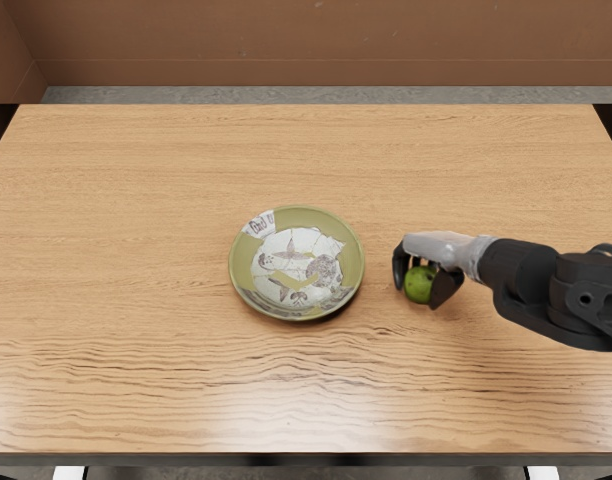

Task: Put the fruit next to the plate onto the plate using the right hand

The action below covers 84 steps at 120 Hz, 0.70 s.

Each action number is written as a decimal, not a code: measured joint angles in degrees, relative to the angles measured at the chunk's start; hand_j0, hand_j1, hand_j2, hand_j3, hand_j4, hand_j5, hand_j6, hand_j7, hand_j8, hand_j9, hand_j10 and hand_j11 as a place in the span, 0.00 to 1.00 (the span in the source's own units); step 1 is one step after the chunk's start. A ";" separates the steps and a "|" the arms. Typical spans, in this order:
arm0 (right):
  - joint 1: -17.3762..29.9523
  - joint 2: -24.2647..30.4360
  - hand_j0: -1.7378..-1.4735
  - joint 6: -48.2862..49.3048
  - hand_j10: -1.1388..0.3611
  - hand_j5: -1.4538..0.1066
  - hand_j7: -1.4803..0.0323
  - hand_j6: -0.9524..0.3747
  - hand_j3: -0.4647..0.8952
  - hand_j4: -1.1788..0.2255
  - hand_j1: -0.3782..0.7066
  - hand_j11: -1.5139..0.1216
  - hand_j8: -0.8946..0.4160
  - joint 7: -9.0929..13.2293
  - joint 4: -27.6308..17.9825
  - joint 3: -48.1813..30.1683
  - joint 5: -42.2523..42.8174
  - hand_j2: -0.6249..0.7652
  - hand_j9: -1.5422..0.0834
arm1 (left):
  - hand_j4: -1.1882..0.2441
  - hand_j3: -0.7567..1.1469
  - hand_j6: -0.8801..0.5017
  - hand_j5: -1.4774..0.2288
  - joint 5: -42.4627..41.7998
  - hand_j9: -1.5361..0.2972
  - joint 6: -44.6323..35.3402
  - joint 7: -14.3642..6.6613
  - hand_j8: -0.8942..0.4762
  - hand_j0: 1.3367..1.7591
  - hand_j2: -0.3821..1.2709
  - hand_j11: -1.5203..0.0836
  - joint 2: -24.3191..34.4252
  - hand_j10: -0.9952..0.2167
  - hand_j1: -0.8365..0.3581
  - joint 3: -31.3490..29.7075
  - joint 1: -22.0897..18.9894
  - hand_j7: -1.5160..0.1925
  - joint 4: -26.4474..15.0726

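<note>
A small green fruit (418, 284) rests on the wooden table just right of the plate (244, 283). The plate is olive-rimmed with a white patterned centre and holds nothing. My right hand (424, 272) reaches in from the right edge and its dark fingers curl around the fruit, one on the left side and one on the right, partly hiding it. The fruit seems to sit on the table surface still. A gap of bare wood separates the fruit from the plate's rim. No left arm shows.
The wooden table (136, 180) spreads wide around the plate. A brown wall runs along the back, and the table's front edge lies near the bottom of the picture.
</note>
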<state>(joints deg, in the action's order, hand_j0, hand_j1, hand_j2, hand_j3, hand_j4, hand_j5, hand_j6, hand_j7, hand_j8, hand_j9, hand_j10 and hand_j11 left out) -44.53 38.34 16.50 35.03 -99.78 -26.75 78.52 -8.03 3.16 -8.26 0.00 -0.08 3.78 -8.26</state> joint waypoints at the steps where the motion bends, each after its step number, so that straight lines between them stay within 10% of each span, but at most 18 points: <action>1: -0.02 -0.02 0.32 0.18 0.46 0.28 0.35 0.41 0.34 0.35 0.61 0.32 0.47 0.00 0.01 -0.20 -0.09 0.59 0.34 | 0.82 0.40 0.62 0.85 0.00 0.82 0.00 0.00 0.64 0.76 0.23 0.93 0.00 0.80 0.97 0.00 0.00 0.87 0.00; 84: -8.60 -8.68 0.31 3.75 0.48 0.24 0.35 0.42 0.34 0.36 0.62 0.29 0.49 0.02 3.22 -4.18 -5.99 0.61 0.30 | 0.82 0.40 0.62 0.85 -0.02 0.82 0.00 -0.01 0.64 0.76 0.23 0.93 0.00 0.80 0.97 -0.01 0.00 0.87 0.00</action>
<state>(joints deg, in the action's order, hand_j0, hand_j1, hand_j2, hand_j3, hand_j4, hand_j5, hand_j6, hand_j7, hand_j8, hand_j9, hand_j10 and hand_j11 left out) -53.14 29.66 20.24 35.06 -96.56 -30.93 72.53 -8.05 3.16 -8.27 0.00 -0.09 3.78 -8.26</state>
